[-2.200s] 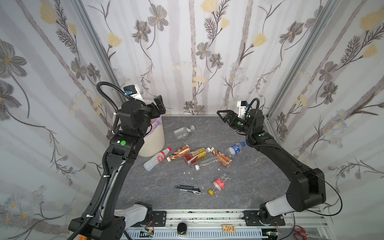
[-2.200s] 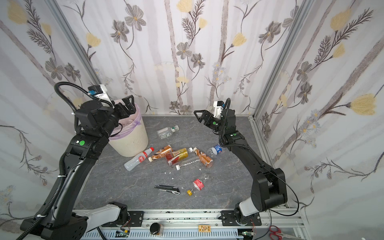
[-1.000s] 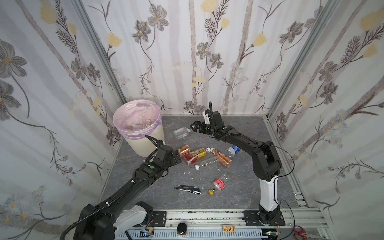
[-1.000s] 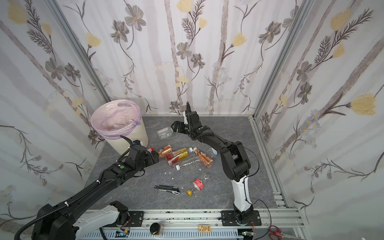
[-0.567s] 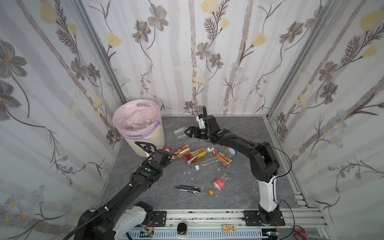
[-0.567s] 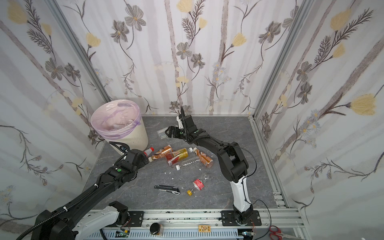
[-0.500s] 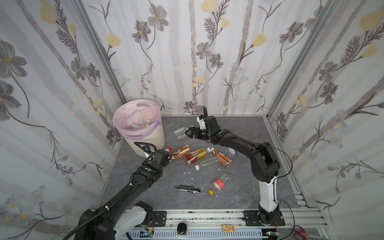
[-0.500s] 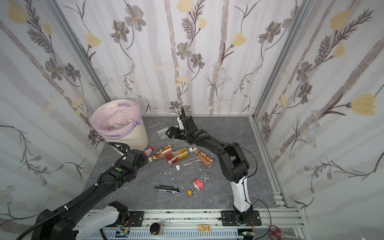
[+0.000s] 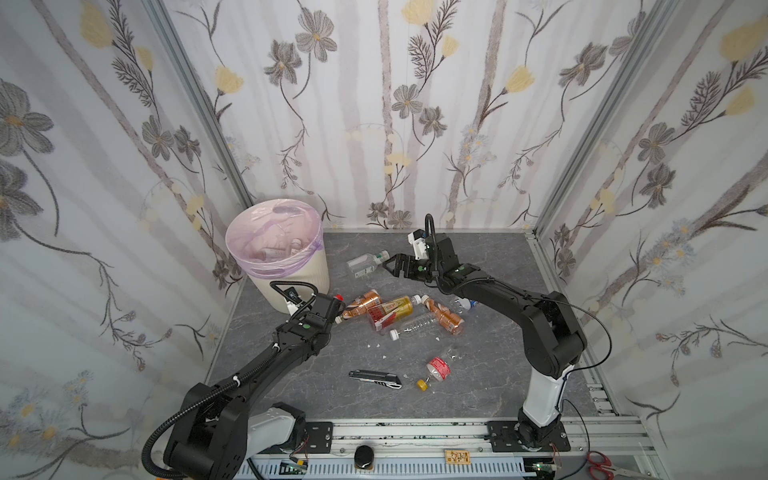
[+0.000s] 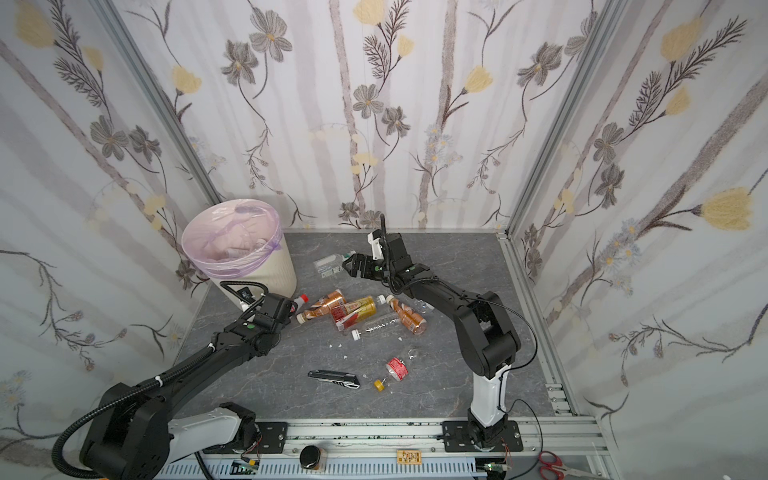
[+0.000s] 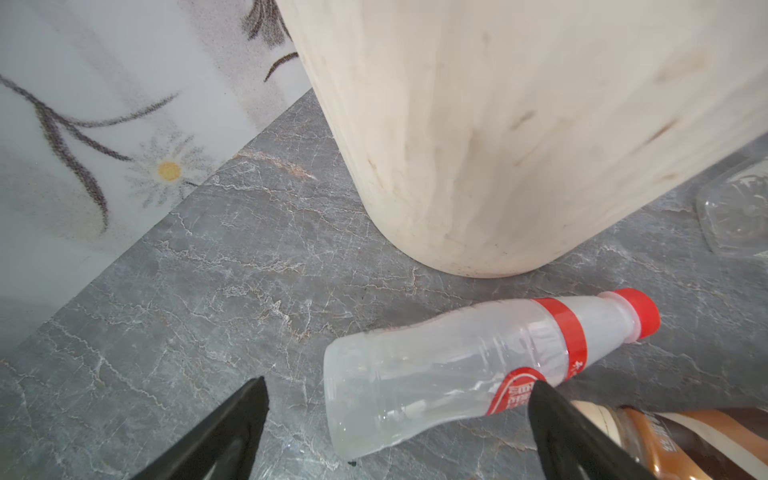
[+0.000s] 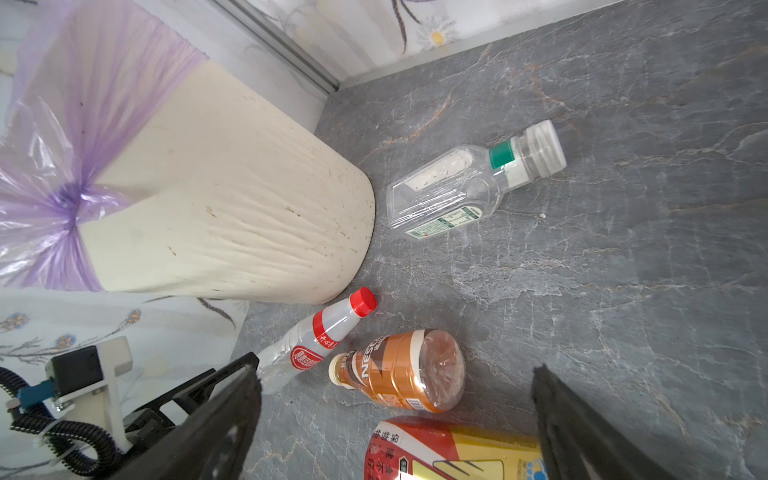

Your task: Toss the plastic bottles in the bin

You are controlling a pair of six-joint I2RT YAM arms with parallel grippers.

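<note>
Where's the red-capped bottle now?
On the left in both top views, the red-capped bottle lies beside the bin, just ahead of the open left gripper.

**Camera arrangement.** Both top views look steeply down from high above the front rail [image 9: 415, 432], facing the floral back wall [image 9: 415, 124], far enough to hold the whole grey tabletop [image 9: 478, 395]. The left wrist view sits low and close to the base of the bin [image 11: 498, 124] and the red-capped bottle [image 11: 457, 374]. The right wrist view, set farther back and higher, shares the same bin [image 12: 228, 187] and red-capped bottle [image 12: 320, 336].
</note>
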